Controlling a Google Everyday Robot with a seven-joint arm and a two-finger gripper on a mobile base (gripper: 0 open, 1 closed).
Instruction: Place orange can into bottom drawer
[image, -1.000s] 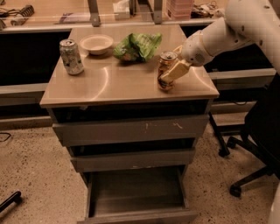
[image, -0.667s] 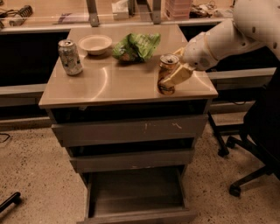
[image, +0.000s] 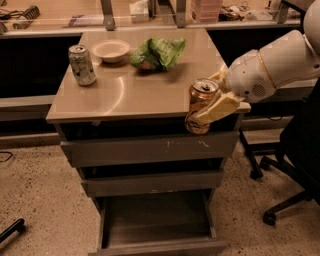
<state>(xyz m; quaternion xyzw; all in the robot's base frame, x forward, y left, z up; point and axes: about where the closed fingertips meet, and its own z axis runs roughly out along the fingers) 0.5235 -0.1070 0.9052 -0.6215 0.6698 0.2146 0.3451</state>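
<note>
One orange can (image: 201, 98) sat upright in the gripper (image: 212, 103), pinched between its pale fingers (image: 223, 104), with one finger slanting across the can's side. The gripper held it at the front right corner of the cabinet top (image: 125, 95), where the can's lower half hung past the front edge. Below the gripper and somewhat to its left in the view, the bottom drawer (image: 156, 226) stood pulled open. The two shallower drawers (image: 150, 150) between it and the gripper were slightly open. Well to the gripper's left on the top stood a silver-green can (image: 82, 64). A pale bowl (image: 111, 50) and a green bag (image: 158, 53) lay behind and right of it. An office chair (image: 298, 150) stood to the gripper's right.
</note>
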